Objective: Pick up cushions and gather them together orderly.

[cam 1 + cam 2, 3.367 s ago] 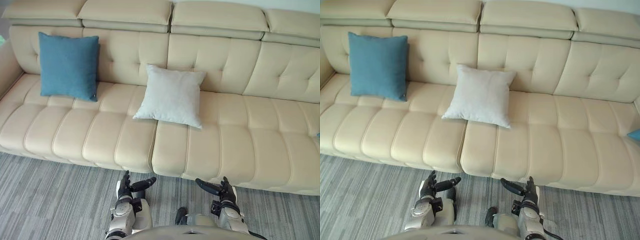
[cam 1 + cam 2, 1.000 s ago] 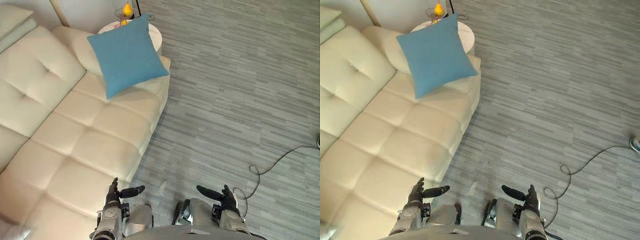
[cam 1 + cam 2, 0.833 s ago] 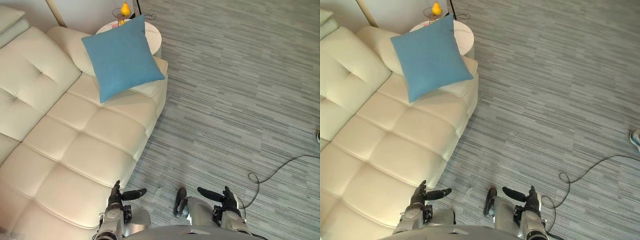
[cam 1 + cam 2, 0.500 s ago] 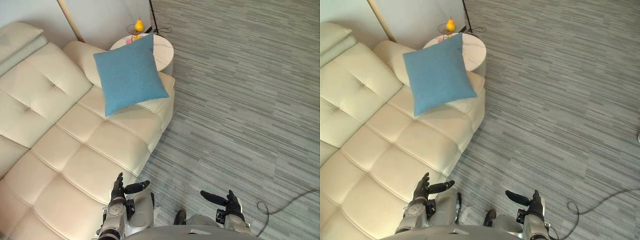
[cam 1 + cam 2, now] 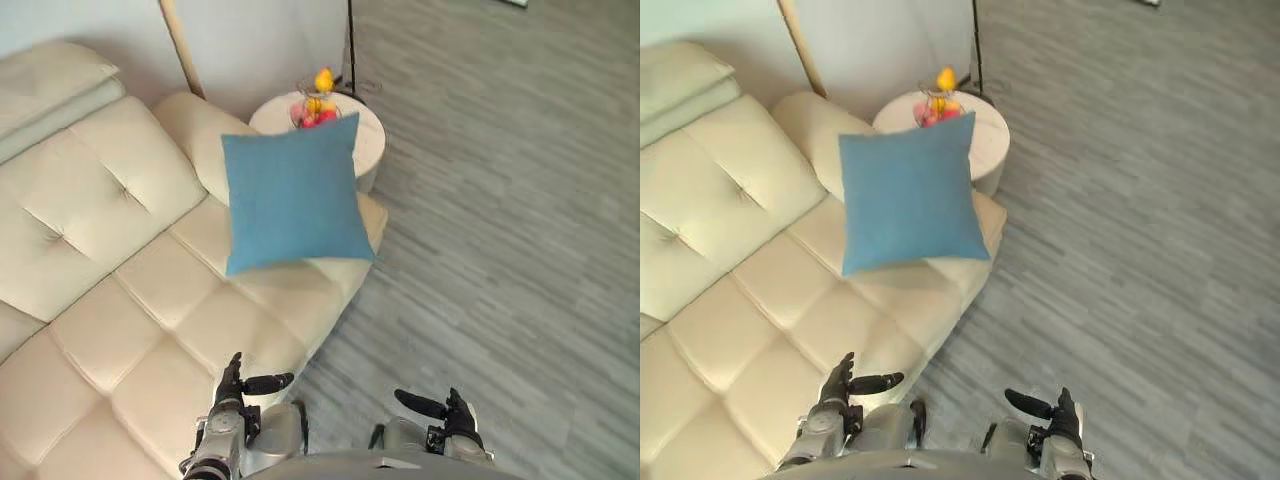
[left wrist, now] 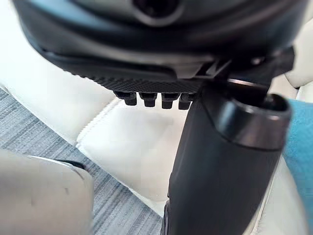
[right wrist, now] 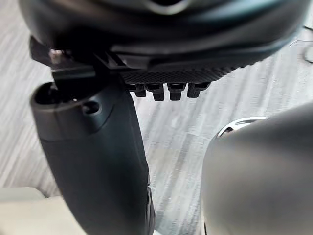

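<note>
the blue cushion [image 5: 295, 205] leans at the sofa's [image 5: 90, 260] end corner, well apart from the empty left hand [image 5: 230, 387] and right hand [image 5: 452, 411], fingers spread, so a clumsy reach could shove it onto the side table's [image 5: 368, 130] fruit [image 5: 318, 100].

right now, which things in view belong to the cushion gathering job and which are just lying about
Part of the job:
blue cushion, propped at the end of the cream sofa
left hand and right hand, both open and holding nothing

Just lying about:
round white side table beyond the sofa's end
fruit on that table
</note>
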You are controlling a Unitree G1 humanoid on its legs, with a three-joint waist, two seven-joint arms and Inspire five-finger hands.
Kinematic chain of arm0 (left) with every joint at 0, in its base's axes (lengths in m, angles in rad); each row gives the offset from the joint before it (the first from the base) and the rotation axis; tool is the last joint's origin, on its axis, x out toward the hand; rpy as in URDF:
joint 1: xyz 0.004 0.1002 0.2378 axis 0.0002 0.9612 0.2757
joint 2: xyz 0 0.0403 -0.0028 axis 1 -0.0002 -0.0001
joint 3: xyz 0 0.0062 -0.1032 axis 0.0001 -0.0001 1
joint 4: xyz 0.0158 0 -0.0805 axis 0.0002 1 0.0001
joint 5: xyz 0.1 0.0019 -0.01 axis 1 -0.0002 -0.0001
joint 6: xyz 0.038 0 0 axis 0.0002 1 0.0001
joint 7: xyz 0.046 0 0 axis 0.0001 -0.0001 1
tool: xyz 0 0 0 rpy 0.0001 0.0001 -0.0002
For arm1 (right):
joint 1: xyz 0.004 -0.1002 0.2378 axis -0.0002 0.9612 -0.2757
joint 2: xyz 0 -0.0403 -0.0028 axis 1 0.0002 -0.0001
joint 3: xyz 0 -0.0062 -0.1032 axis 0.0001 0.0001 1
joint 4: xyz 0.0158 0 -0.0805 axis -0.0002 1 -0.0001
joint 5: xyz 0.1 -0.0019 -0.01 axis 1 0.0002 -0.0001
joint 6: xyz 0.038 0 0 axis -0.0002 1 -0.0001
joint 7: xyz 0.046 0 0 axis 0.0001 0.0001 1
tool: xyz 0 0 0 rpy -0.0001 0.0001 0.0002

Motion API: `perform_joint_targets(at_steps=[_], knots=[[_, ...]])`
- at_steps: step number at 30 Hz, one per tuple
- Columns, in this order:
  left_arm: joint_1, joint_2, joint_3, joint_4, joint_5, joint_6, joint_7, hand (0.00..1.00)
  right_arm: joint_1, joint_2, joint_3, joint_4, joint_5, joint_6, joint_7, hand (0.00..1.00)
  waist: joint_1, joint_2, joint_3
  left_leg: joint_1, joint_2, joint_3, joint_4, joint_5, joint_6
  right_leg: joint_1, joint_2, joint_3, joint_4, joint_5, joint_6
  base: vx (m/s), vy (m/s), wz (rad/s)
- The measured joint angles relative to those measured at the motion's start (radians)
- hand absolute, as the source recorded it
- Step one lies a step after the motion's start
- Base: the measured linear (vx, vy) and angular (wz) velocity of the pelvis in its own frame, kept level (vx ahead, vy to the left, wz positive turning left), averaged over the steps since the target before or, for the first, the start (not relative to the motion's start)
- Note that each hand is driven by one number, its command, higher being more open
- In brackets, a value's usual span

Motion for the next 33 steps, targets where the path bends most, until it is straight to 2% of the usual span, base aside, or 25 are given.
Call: perform_joint_targets(at_steps=[1, 2, 4, 5, 6, 8, 9, 10, 11, 12, 14, 16, 18, 19, 22, 24, 26, 28, 33], knots=[[0.004, 0.008, -0.009, 0.005, 0.000, 0.003, -0.002, 1.00, 0.011, 0.001, -0.001, -0.003, -0.008, 0.001, 0.004, 1.00, -0.012, -0.011, -0.004, 0.039, -0.017, -0.022, 0.006, -0.037, 0.006, -0.077, -0.050, 0.013, 0.242, 0.059, 0.030, 0.38, 0.146, 0.58], [0.006, 0.022, -0.036, 0.018, 0.000, 0.004, -0.002, 1.00, 0.023, -0.002, 0.000, -0.004, -0.019, -0.001, 0.006, 1.00, -0.027, -0.017, -0.006, 0.079, -0.028, -0.055, 0.019, -0.073, 0.014, -0.156, -0.082, 0.037, 0.449, 0.064, 0.026, 0.39, 0.116, 0.64], [0.012, 0.032, -0.037, 0.026, -0.001, 0.014, 0.003, 1.00, 0.024, -0.004, 0.003, -0.014, -0.021, -0.005, 0.006, 1.00, -0.030, -0.020, -0.010, 0.149, -0.027, -0.093, 0.001, -0.096, 0.014, -0.240, -0.088, 0.043, 0.523, 0.024, -0.012, 0.45, 0.011, 0.62], [0.014, 0.032, -0.036, 0.026, -0.001, 0.014, 0.004, 1.00, 0.023, -0.004, 0.005, -0.014, -0.021, -0.005, 0.006, 1.00, -0.030, -0.023, -0.012, 0.162, -0.026, -0.099, -0.007, -0.096, 0.014, -0.249, -0.087, 0.042, 0.512, 0.016, -0.014, 0.50, -0.059, 0.76], [0.017, 0.029, -0.036, 0.027, -0.001, 0.016, 0.012, 1.00, 0.022, -0.001, 0.011, -0.024, -0.021, -0.009, 0.006, 1.00, -0.031, -0.023, -0.012, 0.223, -0.023, -0.139, -0.052, -0.097, 0.013, -0.305, -0.070, 0.053, 0.407, -0.004, -0.033, 0.34, -0.083, 0.65], [0.020, 0.019, -0.035, 0.026, -0.001, 0.018, 0.015, 1.00, 0.021, -0.003, 0.011, -0.035, -0.020, -0.015, 0.010, 1.00, -0.037, -0.009, -0.018, 0.249, -0.005, -0.170, -0.078, -0.104, 0.000, -0.352, -0.018, 0.114, 0.258, -0.007, -0.039, 0.26, -0.105, 0.60], [0.025, 0.013, -0.035, 0.026, -0.001, 0.019, 0.016, 1.00, 0.022, -0.005, 0.010, -0.044, -0.019, -0.019, 0.009, 1.00, -0.042, 0.002, -0.023, 0.254, 0.008, -0.195, -0.084, -0.113, -0.014, -0.376, 0.020, 0.175, 0.141, 0.000, -0.034, 0.33, -0.202, 0.60], [0.028, 0.011, -0.035, 0.027, 0.000, 0.019, 0.016, 1.00, 0.019, -0.004, 0.009, -0.044, -0.018, -0.023, 0.008, 1.00, -0.049, 0.002, -0.024, 0.260, 0.013, -0.221, -0.087, -0.123, -0.029, -0.388, 0.049, 0.241, 0.030, 0.019, -0.020, 0.41, -0.304, 0.87], [0.029, 0.014, -0.035, 0.028, 0.001, 0.020, 0.015, 1.00, 0.019, -0.001, 0.008, -0.044, -0.016, -0.025, 0.008, 1.00, -0.054, -0.007, -0.027, 0.267, 0.013, -0.256, -0.078, -0.146, -0.057, -0.394, 0.062, 0.303, -0.085, 0.096, -0.015, 0.36, -0.305, 0.86], [0.034, 0.014, -0.033, 0.032, 0.000, 0.020, 0.016, 1.00, 0.020, 0.000, 0.008, -0.043, -0.015, -0.024, 0.007, 1.00, -0.055, -0.014, -0.031, 0.269, 0.013, -0.274, -0.070, -0.160, -0.070, -0.378, 0.062, 0.304, -0.089, 0.172, -0.020, 0.35, -0.351, 0.84], [0.040, -0.020, -0.026, 0.043, 0.003, 0.018, 0.018, 1.00, 0.020, -0.010, -0.015, -0.045, -0.019, -0.024, 0.006, 1.00, -0.048, 0.044, -0.053, 0.271, 0.064, -0.306, -0.065, -0.167, -0.086, -0.364, 0.090, 0.231, -0.058, 0.128, -0.079, 0.40, -0.428, 0.73], [0.039, -0.029, -0.020, 0.042, 0.004, 0.018, 0.018, 1.00, 0.023, -0.013, -0.034, -0.044, -0.019, -0.021, 0.004, 1.00, -0.050, 0.057, -0.054, 0.253, 0.088, -0.304, -0.020, -0.158, -0.103, -0.338, 0.093, 0.183, -0.054, 0.106, -0.099, 0.26, -0.292, 0.76], [0.033, -0.040, 0.014, 0.031, 0.004, 0.019, 0.016, 1.00, 0.034, -0.012, -0.033, -0.047, -0.018, -0.019, 0.003, 1.00, -0.051, 0.060, -0.051, 0.154, 0.115, -0.279, 0.178, -0.141, -0.128, -0.271, 0.102, 0.108, -0.094, 0.089, -0.122, 0.20, -0.299, 0.99], [0.033, -0.042, 0.014, 0.018, 0.004, 0.018, 0.015, 1.00, 0.035, -0.010, -0.033, -0.048, -0.017, -0.019, 0.001, 1.00, -0.047, 0.059, -0.042, 0.111, 0.143, -0.220, 0.268, -0.143, -0.132, -0.223, 0.108, 0.070, -0.122, 0.084, -0.129, 0.12, -0.239, 0.73], [0.035, -0.038, 0.010, 0.008, 0.004, 0.018, 0.015, 1.00, 0.037, -0.009, -0.033, -0.063, -0.015, -0.021, -0.002, 1.00, -0.039, 0.054, -0.040, 0.080, 0.169, -0.111, 0.224, -0.132, -0.118, -0.177, 0.105, 0.023, -0.158, 0.082, -0.133, 0.04, -0.119, 0.55], [0.032, -0.044, 0.002, 0.012, 0.004, 0.019, 0.014, 1.00, 0.037, -0.009, -0.036, -0.083, -0.009, -0.025, -0.002, 1.00, -0.041, 0.071, -0.046, 0.085, 0.163, -0.059, 0.097, -0.082, -0.112, -0.183, 0.097, 0.001, -0.156, 0.075, -0.121, 0.03, 0.036, 0.39], [0.031, -0.043, -0.003, 0.013, 0.004, 0.019, 0.014, 1.00, 0.041, -0.001, -0.037, -0.087, 0.008, -0.023, 0.000, 1.00, -0.042, 0.062, -0.048, 0.119, 0.145, -0.054, 0.011, -0.077, -0.122, -0.184, 0.081, -0.016, -0.157, 0.071, -0.113, 0.03, 0.067, 0.41], [0.037, -0.023, -0.005, 0.018, 0.001, 0.020, 0.015, 1.00, 0.044, 0.017, -0.037, -0.088, 0.020, -0.023, 0.000, 1.00, -0.035, 0.035, -0.054, 0.141, 0.118, -0.055, -0.056, -0.046, -0.117, -0.181, 0.060, -0.023, -0.169, 0.078, -0.100, 0.02, 0.055, 0.22], [0.054, -0.010, -0.039, 0.035, 0.002, 0.022, 0.021, 1.00, 0.093, 0.039, -0.037, -0.154, 0.021, -0.024, 0.000, 1.00, -0.047, 0.023, -0.100, 0.201, 0.071, -0.055, -0.183, 0.017, -0.100, -0.161, 0.028, -0.028, -0.204, 0.097, -0.076, 0.02, 0.042, 0.08]])
